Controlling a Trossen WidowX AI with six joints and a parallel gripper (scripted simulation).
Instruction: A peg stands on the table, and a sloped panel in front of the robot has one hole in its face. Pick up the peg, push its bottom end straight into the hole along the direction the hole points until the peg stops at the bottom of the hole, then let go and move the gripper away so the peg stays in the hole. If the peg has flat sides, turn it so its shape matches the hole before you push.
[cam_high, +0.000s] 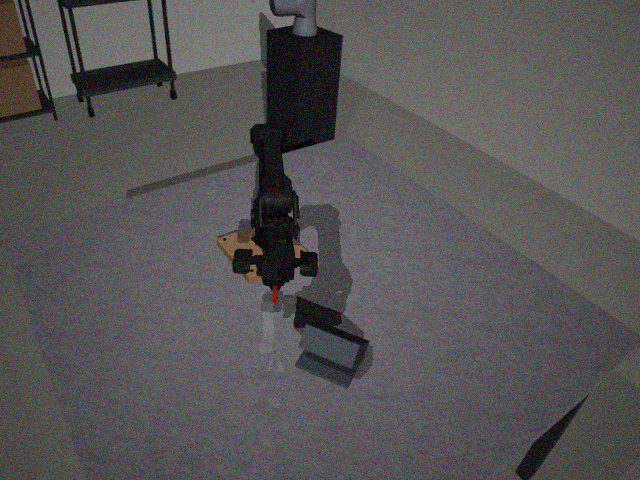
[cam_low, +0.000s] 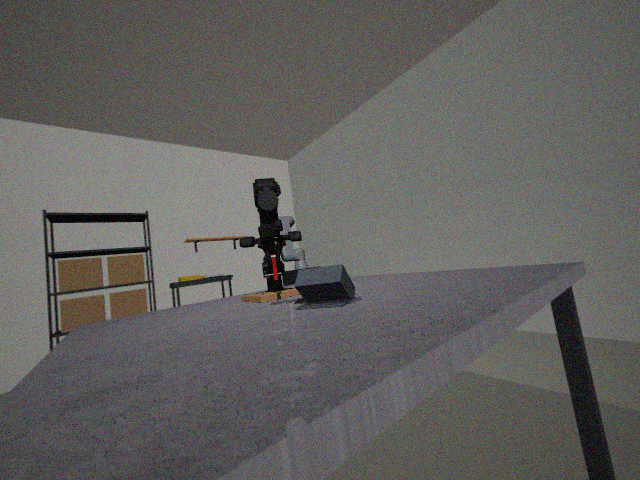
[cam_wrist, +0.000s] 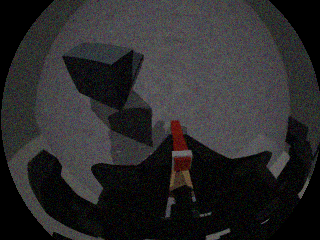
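A thin red peg (cam_high: 275, 295) (cam_low: 275, 269) (cam_wrist: 177, 135) with a pale band near its top hangs roughly upright, slightly tilted in the exterior view, with its lower end above the table. My gripper (cam_high: 275, 286) (cam_low: 273, 256) (cam_wrist: 178, 138) is shut on the peg's upper part. The dark block with the sloped panel (cam_high: 330, 345) (cam_low: 321, 281) (cam_wrist: 102, 75) stands close by, right of the peg in the top and exterior views and at upper left in the wrist view. I cannot make out its hole. The peg's cross-section is too small to tell.
The speckled grey table (cam_high: 180, 361) (cam_low: 206, 372) carries the arm and the block. A wooden base board (cam_high: 231, 246) (cam_low: 258, 298) lies under the arm, behind the gripper. A dark pedestal (cam_high: 302, 87) with another pale arm stands in the background.
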